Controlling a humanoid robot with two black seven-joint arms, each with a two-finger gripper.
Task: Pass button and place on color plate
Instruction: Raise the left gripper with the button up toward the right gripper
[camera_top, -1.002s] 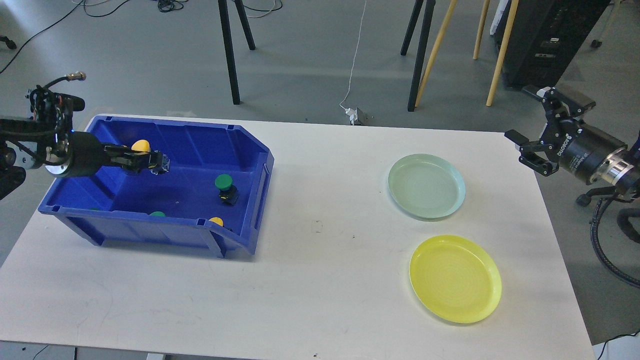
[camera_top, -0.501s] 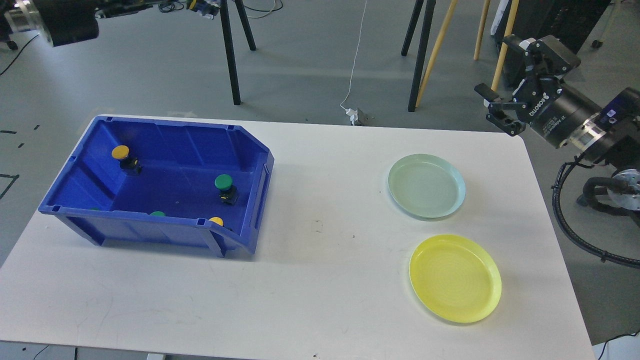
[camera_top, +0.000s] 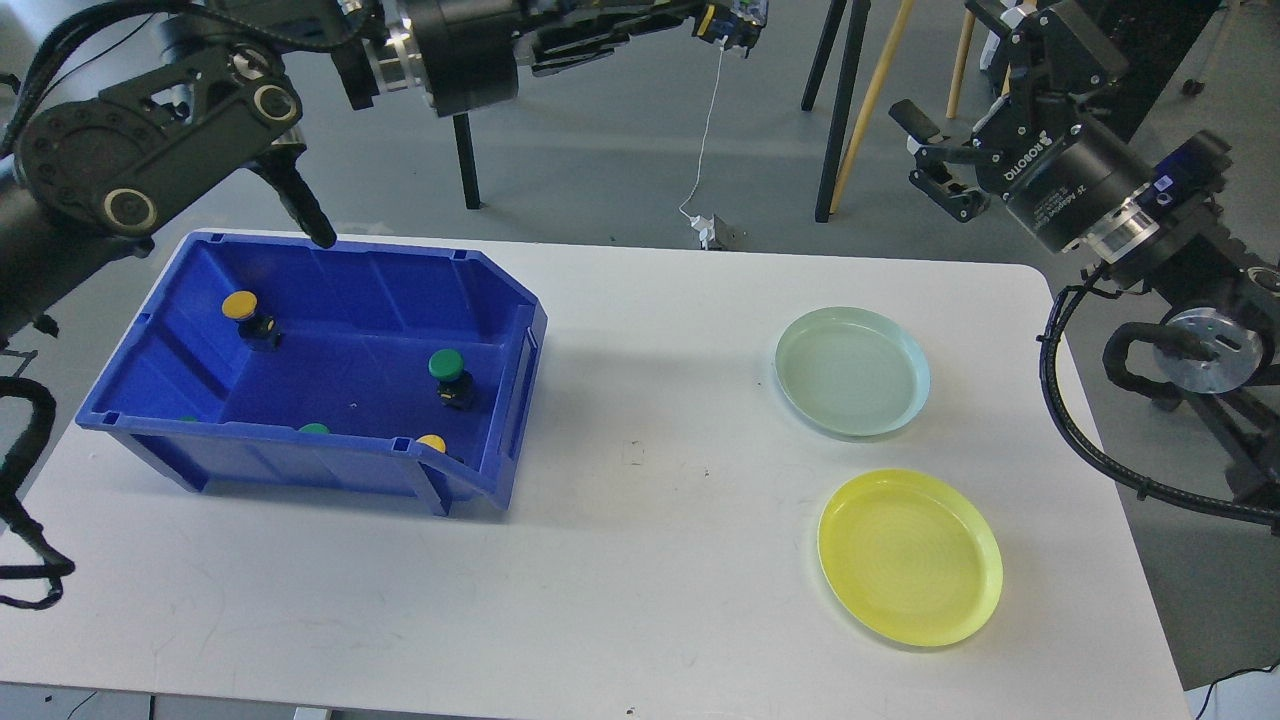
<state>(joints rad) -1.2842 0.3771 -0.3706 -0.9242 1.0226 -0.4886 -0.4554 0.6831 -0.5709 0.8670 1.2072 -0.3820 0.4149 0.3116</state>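
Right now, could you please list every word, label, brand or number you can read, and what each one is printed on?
"ROBOTIQ", in white letters on the black body of the right gripper.
A second, smaller line of white print beneath it is too small to read.
The blue sticker on the right wrist is blurred and unreadable.
No readable text on the blue bin, the plates or the buttons.

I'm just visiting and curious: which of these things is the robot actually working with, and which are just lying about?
In use: left pincer holding a yellow button; right pincer; blue bin of buttons; green plate; yellow plate.

Lying about: white cable, floor plug, stand legs.
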